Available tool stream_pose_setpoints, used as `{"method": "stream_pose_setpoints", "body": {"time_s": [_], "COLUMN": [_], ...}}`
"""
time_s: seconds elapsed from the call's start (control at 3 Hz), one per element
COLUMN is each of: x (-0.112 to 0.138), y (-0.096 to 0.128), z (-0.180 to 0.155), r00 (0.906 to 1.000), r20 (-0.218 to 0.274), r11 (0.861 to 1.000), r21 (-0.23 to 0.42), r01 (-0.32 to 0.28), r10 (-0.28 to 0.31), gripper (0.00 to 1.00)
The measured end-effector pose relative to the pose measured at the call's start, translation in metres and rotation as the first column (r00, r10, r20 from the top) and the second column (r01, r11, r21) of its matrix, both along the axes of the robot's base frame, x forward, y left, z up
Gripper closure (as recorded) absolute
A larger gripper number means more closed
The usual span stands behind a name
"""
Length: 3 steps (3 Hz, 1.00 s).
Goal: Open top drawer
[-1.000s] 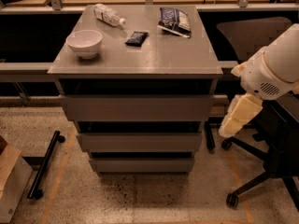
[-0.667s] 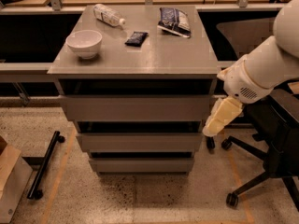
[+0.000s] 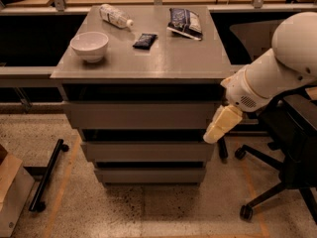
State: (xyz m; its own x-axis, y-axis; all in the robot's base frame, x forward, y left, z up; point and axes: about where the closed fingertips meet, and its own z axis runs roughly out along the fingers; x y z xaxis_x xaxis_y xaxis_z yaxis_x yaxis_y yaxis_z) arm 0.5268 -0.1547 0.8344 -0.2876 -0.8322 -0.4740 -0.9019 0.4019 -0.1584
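Where our arm [image 3: 277, 68] bends in from the right, the tool [image 3: 223, 124] slants down-left beside the right end of the top drawer [image 3: 141, 115], under the tabletop [image 3: 163, 58]; wide or narrow, we cannot tell. Farther back sits a bowl [image 3: 89, 45].

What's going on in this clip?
A robot arm extends from the right toward a grey cabinet. Its gripper is at the right end of the top drawer, touching the front or just short of it; I cannot tell which. The drawer looks shut, not yet pulled out. A bowl and a bottle lie on the cabinet.
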Motion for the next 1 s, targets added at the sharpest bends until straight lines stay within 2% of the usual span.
{"method": "stream_pose_setpoints", "body": {"time_s": [0.33, 0.67, 1.0], "x": [-0.008, -0.001, 0.015], "y": [-0.011, 0.003, 0.015], "z": [-0.006, -0.027, -0.046], "r00": [0.9987, 0.9988, 0.9993], "r20": [-0.033, -0.043, -0.037], "r11": [0.999, 0.999, 0.997], "r21": [0.014, 0.025, 0.076], "r01": [0.039, 0.026, 0.014], "r10": [-0.038, -0.025, -0.012], "gripper": [0.0, 0.0, 0.0]}}
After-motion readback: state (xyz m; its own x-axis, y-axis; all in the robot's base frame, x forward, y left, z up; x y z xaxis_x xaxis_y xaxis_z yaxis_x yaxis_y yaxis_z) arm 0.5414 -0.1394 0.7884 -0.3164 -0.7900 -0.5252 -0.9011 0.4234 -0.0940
